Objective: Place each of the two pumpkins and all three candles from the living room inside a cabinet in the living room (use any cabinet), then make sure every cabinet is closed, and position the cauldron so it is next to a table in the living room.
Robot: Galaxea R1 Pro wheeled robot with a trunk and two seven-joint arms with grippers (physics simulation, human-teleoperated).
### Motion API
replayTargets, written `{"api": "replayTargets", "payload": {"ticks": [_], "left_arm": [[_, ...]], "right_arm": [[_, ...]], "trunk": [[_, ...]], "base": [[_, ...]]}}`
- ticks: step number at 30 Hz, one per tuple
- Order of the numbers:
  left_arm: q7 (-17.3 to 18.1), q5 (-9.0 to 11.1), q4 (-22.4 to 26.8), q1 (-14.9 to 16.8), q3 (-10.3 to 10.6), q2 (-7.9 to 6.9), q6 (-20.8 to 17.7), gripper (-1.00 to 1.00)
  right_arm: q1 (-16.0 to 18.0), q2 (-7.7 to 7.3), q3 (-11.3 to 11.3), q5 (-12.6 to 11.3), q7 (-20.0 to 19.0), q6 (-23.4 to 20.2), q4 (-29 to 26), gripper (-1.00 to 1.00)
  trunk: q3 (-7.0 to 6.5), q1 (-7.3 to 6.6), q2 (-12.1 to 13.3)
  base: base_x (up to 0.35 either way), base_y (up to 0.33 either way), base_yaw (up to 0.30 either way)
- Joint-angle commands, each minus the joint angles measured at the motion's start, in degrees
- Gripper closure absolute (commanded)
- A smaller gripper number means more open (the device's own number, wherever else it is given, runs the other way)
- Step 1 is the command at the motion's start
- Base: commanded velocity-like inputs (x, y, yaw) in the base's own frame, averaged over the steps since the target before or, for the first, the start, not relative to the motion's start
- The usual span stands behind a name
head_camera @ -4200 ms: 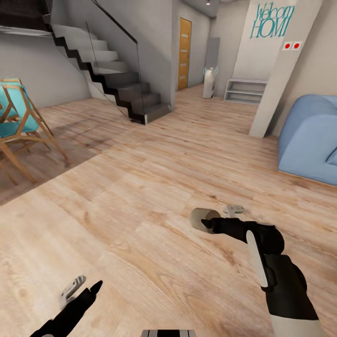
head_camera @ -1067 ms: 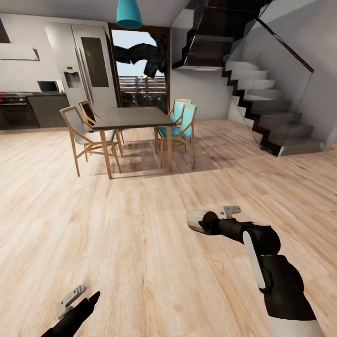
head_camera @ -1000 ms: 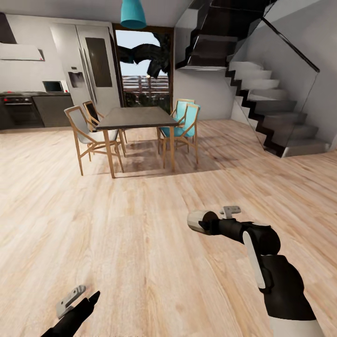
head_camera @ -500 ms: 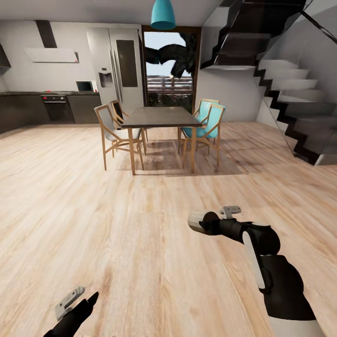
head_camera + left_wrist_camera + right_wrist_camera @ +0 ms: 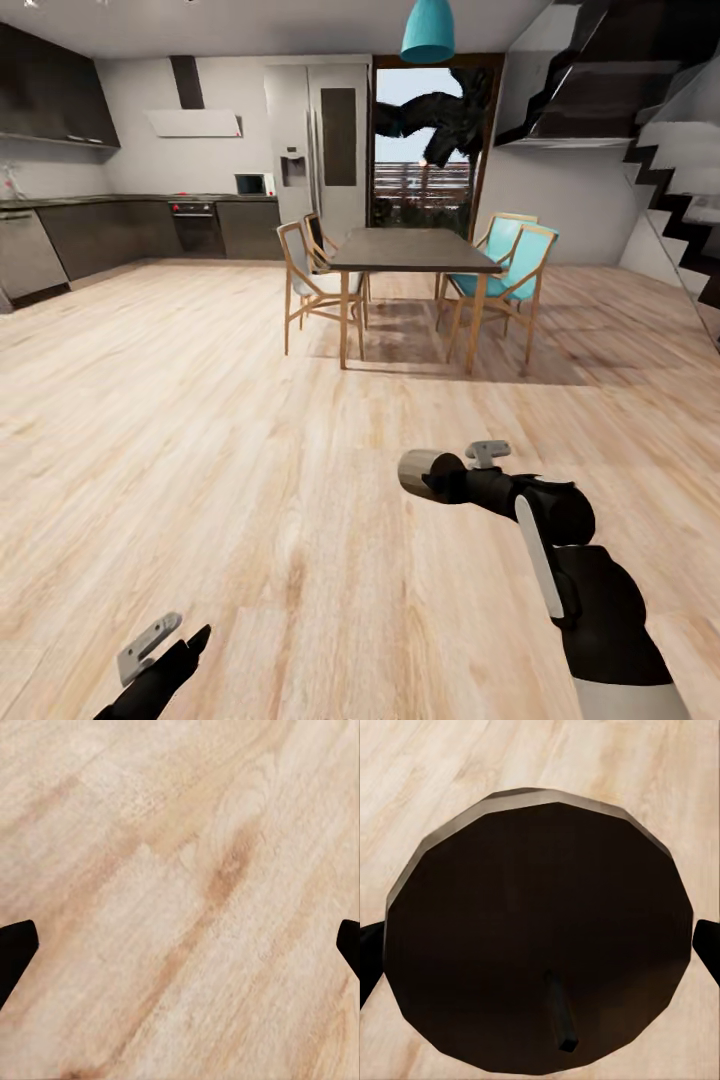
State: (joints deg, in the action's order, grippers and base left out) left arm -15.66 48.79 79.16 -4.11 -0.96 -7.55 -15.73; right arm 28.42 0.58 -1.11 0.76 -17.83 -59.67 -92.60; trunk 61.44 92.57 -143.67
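Candle (image 5: 418,472): clamped in right gripper (image 5: 432,482), held forward above floor (image 5: 200,420), presumably for carrying.
Left gripper (image 5: 180,952): fingers spread, nothing between.

Right pincer (image 5: 425,478) gripping (left (image 5: 165,640) spread)

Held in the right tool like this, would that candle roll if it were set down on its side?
The candle looks squat and round-sided, so it would probably roll. Stood on its flat end it should stay put. It looks rigid, likely light, in the right tool.
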Motion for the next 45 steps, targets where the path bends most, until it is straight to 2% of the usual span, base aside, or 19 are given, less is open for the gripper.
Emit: {"api": "replayTargets", "payload": {"ticks": [1,26,33,45], "left_arm": [[-0.3,0.6,0.0,0.0,0.0,-0.01,-0.2,-1.00],[-0.2,1.0,-1.2,0.0,-0.4,0.08,-0.1,-1.00],[-0.2,1.1,-1.2,0.0,-0.4,0.08,-0.2,-1.00],[0.7,1.2,-1.2,0.0,-0.4,0.00,-0.2,-1.00]], "right_arm": [[0.1,0.03,0.0,-0.3,-0.4,-0.3,0.0,1.00],[-0.2,0.03,-0.5,-0.3,-0.4,-0.3,0.0,1.00],[-0.3,0.03,-0.4,2.2,-0.1,0.4,0.0,1.00],[-0.4,0.03,-0.4,2.6,-0.1,1.3,0.0,1.00]], "trunk": [[0.04,-0.02,0.0],[0.04,-0.02,0.0],[0.04,-0.02,0.0],[0.04,-0.02,0.0]], "base": [[-0.072,0.279,0.295],[-0.167,0.281,0.291],[-0.180,0.282,0.166],[-0.180,0.282,0.253]]}}
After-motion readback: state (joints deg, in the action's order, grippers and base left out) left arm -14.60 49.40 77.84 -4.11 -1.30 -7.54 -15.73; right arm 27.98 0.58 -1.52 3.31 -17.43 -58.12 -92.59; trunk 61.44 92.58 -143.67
